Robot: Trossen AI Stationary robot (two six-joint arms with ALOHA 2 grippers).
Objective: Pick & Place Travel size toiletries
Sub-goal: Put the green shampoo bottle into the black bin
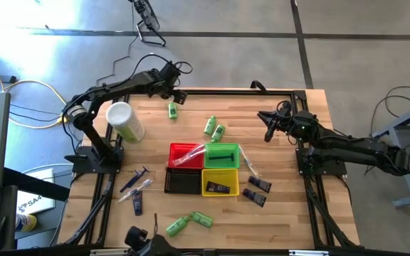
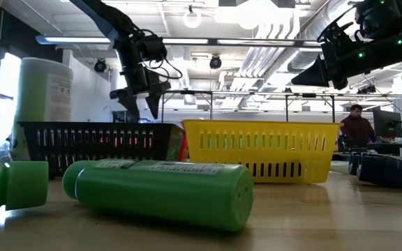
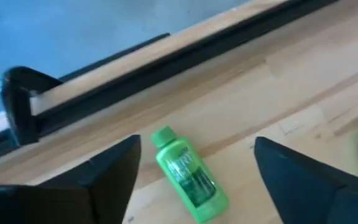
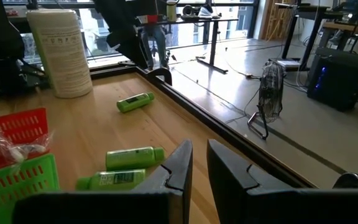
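A green bottle (image 2: 162,192) lies closest to the low camera, waiting on the counter (image 1: 283,213). Farther off, the left gripper (image 3: 194,162), fingers spread wide, straddles another green bottle (image 3: 186,175) near the far edge, likely lining up. The right gripper (image 4: 199,163) hovers, fingers nearly together, empty.

The wooden table (image 1: 290,213) fills the middle of the high view. On it lie a white canister (image 1: 124,121) at upper left, green bottles (image 1: 172,109) near the top edge, centre (image 1: 214,129) and bottom (image 1: 188,222), four baskets (image 1: 203,169) at centre, dark tubes (image 1: 257,190) at right, and slim sticks (image 1: 135,186) at lower left.
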